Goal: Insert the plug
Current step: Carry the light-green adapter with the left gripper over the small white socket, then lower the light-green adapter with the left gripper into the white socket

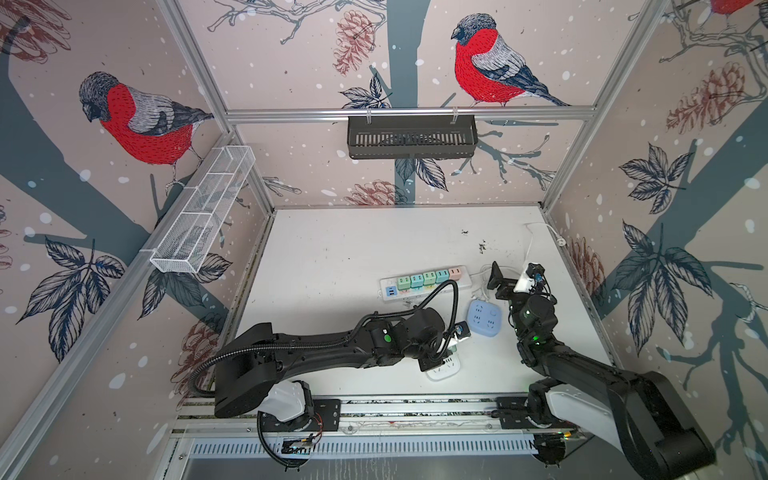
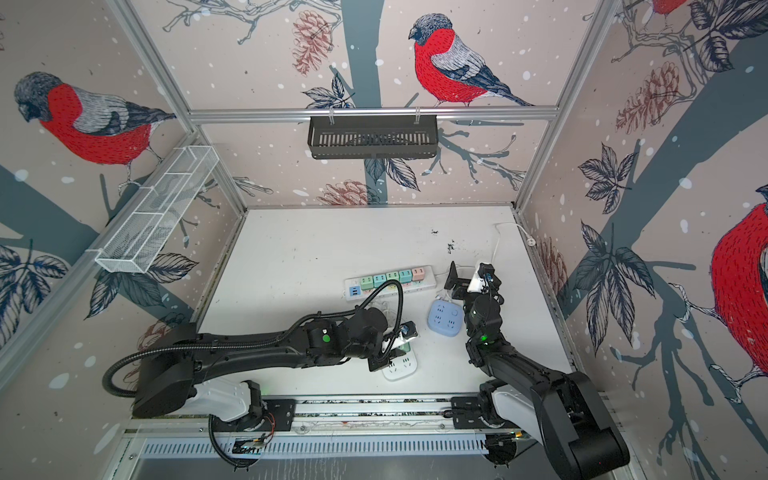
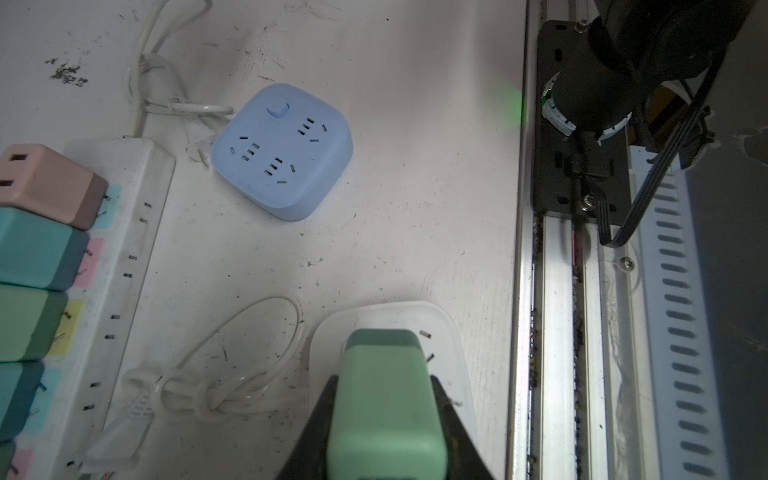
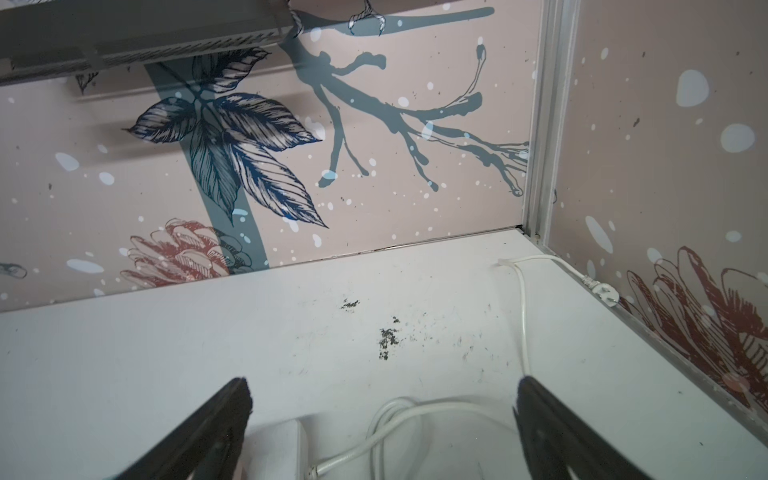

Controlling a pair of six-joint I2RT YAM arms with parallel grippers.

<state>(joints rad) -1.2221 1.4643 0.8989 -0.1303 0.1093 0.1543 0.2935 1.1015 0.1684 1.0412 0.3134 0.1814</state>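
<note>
Bird-patterned walls close in a scuffed white table (image 1: 332, 249), and near its front rail sits the white socket block (image 3: 444, 324) that matters now. Left gripper (image 3: 382, 388) pinches the mint-green plug (image 3: 384, 411) by its two flanks, fingers (image 3: 320, 419) tight against the body, holding it over the block's face. The prongs are hidden beneath it, so whether they have entered the slots cannot be told. Right gripper (image 4: 384, 390) hangs with its jaws spread wide and empty, off by the end of the power strip (image 3: 124, 257). To seat the plug well, I judge it should stay square to the block, prongs matched to one slot set, then be pressed straight down (the block lies loose and may skate or tip under a slanted push), releasing only once the plug sits flush.
</note>
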